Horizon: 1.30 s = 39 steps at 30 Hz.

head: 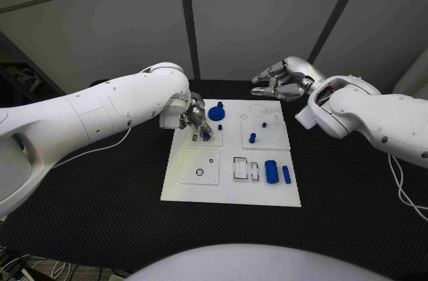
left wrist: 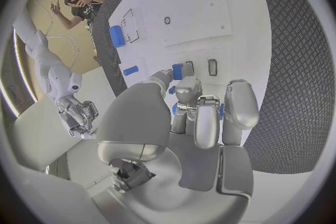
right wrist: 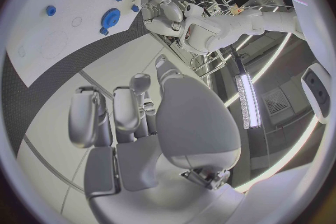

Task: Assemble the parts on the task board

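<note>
Left hand point(head: 195, 119) pinches a small blue part point(head: 206, 134) over the board point(head: 230, 194) at its ten o'clock, apparently to seat it, while the right hand point(head: 281, 82) waits beyond twelve o'clock, fingers curled, empty.

One white task board point(head: 230, 191) lies on one black table point(head: 347, 194). Several blue parts show on it: a round disc point(head: 217, 112), a few small pegs, and two cylinders point(head: 271, 171). Two hands reach in.
</note>
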{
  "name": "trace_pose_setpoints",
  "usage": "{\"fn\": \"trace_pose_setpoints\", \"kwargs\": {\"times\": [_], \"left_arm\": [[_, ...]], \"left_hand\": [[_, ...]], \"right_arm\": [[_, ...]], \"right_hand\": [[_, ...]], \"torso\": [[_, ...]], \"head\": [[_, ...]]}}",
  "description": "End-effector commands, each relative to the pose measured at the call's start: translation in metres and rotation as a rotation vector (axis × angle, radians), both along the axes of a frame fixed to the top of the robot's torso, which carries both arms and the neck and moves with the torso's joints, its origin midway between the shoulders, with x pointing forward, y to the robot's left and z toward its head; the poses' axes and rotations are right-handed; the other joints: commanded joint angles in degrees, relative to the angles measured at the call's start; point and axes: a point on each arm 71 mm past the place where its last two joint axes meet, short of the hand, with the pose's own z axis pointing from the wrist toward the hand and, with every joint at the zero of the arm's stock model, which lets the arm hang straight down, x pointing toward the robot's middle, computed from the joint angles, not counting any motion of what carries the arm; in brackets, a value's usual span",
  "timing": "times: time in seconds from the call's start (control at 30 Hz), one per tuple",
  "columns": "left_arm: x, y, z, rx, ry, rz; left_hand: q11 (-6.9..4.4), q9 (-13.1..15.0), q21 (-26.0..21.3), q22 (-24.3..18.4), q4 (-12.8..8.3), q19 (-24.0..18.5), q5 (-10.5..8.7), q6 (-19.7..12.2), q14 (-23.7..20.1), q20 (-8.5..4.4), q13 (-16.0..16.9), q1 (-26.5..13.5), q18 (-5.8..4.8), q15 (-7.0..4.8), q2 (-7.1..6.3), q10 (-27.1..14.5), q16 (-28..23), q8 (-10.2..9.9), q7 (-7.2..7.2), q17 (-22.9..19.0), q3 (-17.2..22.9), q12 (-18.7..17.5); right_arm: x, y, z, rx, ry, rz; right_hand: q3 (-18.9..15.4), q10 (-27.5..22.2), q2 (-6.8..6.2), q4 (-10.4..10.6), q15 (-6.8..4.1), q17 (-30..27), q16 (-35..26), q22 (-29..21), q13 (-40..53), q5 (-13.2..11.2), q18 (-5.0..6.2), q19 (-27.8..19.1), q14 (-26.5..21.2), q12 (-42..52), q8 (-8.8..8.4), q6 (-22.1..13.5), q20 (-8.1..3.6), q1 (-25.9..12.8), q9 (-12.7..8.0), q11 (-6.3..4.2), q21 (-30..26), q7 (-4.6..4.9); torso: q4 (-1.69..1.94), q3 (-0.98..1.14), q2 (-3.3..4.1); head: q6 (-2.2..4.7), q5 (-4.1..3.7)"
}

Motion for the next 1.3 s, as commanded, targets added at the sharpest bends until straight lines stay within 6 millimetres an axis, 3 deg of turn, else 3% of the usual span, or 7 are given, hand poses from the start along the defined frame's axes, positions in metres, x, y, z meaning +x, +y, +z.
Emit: {"fn": "trace_pose_setpoints", "kwargs": {"times": [0.03,1.3], "left_arm": [[0.001,0.0001,0.0,0.038,-0.011,-0.014],[0.0019,-0.0012,-0.006,0.078,0.0,-0.038]], "left_hand": [[-0.17,0.14,0.3,0.1,-15.15,0.13,0.36,-0.1,4.79,0.05,1.32,-0.52,1.03,-0.23,-0.28,3.39,0.23,0.22,-0.17,8.97,15.06,0.39],[-0.21,0.49,0.34,0.19,-15.76,0.18,0.74,0.03,4.82,0.0,1.39,-0.69,1.02,-0.27,-0.64,3.48,0.28,0.34,-0.2,9.05,15.48,0.57]], "right_arm": [[-0.0001,0.0012,0.0017,0.003,-0.008,0.007],[-0.0003,0.0025,0.0015,0.003,-0.006,0.016]], "right_hand": [[0.1,0.31,-0.09,0.35,0.09,0.07,-0.15,2.23,0.02,0.34,0.18,0.3,0.86,0.23,-0.37,0.39,0.02,-0.53,-0.06,-0.17,-0.09,0.01],[0.09,0.32,-0.11,0.35,0.08,0.09,-0.18,2.29,0.02,0.37,0.17,0.35,0.89,0.29,-0.36,0.41,0.01,-0.51,-0.06,-0.17,-0.06,0.0]], "torso": [[0.0,0.0,0.02],[0.03,-0.04,-0.01]], "head": [[-0.07,0.0],[-0.43,0.18]]}}
